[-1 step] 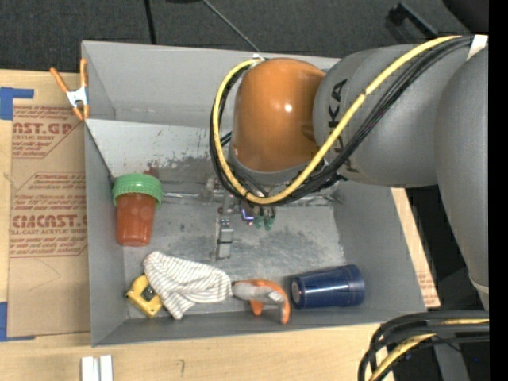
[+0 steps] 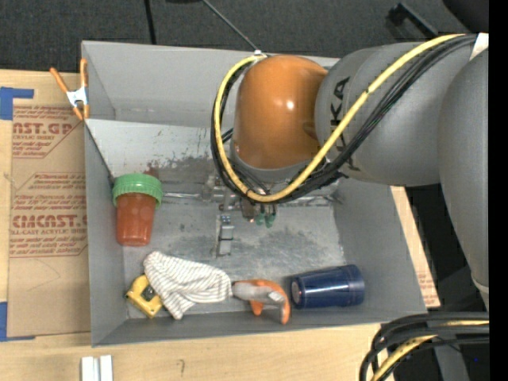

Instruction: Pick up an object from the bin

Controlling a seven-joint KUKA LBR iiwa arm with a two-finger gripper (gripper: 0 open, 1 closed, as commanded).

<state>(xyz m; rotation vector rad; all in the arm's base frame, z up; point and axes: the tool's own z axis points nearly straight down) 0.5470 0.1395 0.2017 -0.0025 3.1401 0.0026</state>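
Hand (image 2: 259, 214) hangs over the middle of the bin (image 2: 159, 78), largely hidden beneath the arm's orange cover (image 2: 278, 113); whether it is apart or together cannot be told. Nearest, along the front wall, lie a dark blue can (image 2: 327, 286), an orange-and-grey tool (image 2: 266, 294) and a striped cloth (image 2: 186, 280). A green-lidded jar (image 2: 135, 209) sits at left.

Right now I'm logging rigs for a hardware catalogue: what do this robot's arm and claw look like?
The arm has thick, rounded grey links, one with black lettering. A glossy orange dome cover caps the wrist. Yellow and black cables loop around the dome and run along the arm. The claw below is small, dark and metallic.
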